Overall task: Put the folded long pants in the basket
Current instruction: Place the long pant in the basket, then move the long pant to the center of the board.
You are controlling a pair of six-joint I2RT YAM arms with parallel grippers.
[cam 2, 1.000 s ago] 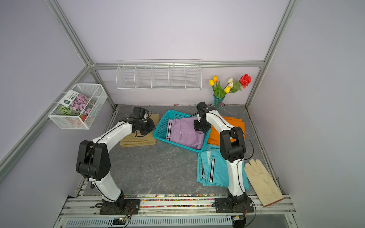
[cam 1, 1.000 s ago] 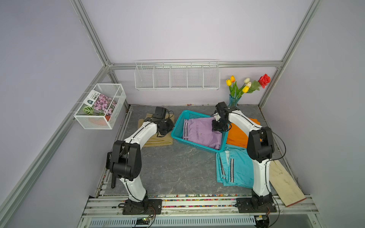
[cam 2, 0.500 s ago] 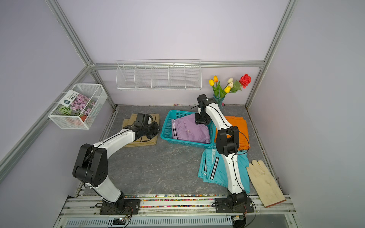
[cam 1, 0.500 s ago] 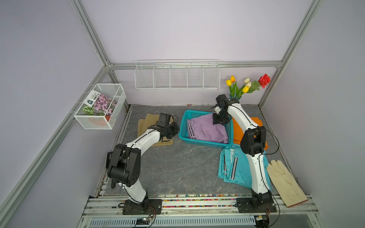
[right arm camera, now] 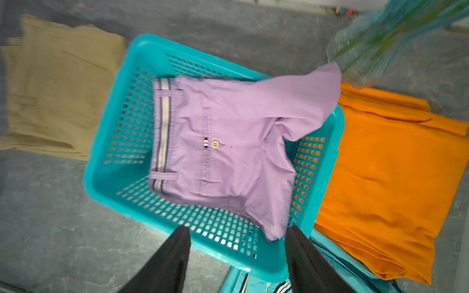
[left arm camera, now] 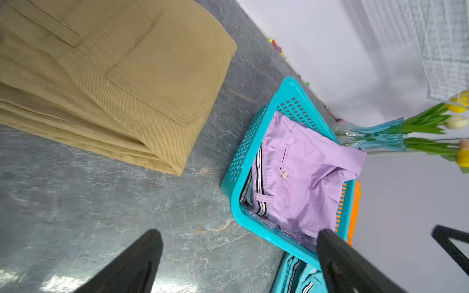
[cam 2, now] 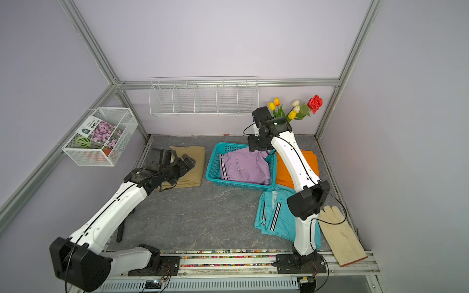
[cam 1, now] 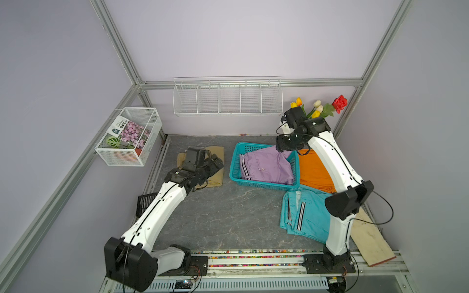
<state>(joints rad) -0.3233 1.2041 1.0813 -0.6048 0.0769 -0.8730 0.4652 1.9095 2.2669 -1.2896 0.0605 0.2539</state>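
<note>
The turquoise basket (cam 1: 258,184) (cam 2: 238,185) (left arm camera: 234,187) (right arm camera: 106,177) stands mid-table with the lilac folded pants (cam 1: 266,165) (cam 2: 245,166) (left arm camera: 304,177) (right arm camera: 228,142) inside, one corner draped over its far right rim. Khaki pants (cam 1: 218,154) (cam 2: 194,162) (left arm camera: 114,76) lie left of it, orange pants (cam 1: 313,170) (cam 2: 283,170) (right arm camera: 380,177) right, and teal striped pants (cam 1: 307,215) (cam 2: 274,215) front right. My left gripper (cam 1: 217,163) (cam 2: 189,161) (left arm camera: 238,233) hovers open and empty over the khaki pair. My right gripper (cam 1: 284,147) (cam 2: 256,147) (right arm camera: 237,228) hangs open above the basket's far right corner.
A glass vase of flowers (cam 1: 317,109) (left arm camera: 375,137) stands behind the right arm. A cream glove (cam 2: 337,233) lies front right. White wire baskets hang on the back wall (cam 1: 228,96) and the left wall (cam 1: 129,137). A black object (cam 1: 146,203) sits under the left arm.
The basket has swung square and shifted right. My left gripper went from shut to wide open. My right gripper rose off the lilac pants and spread wider.
</note>
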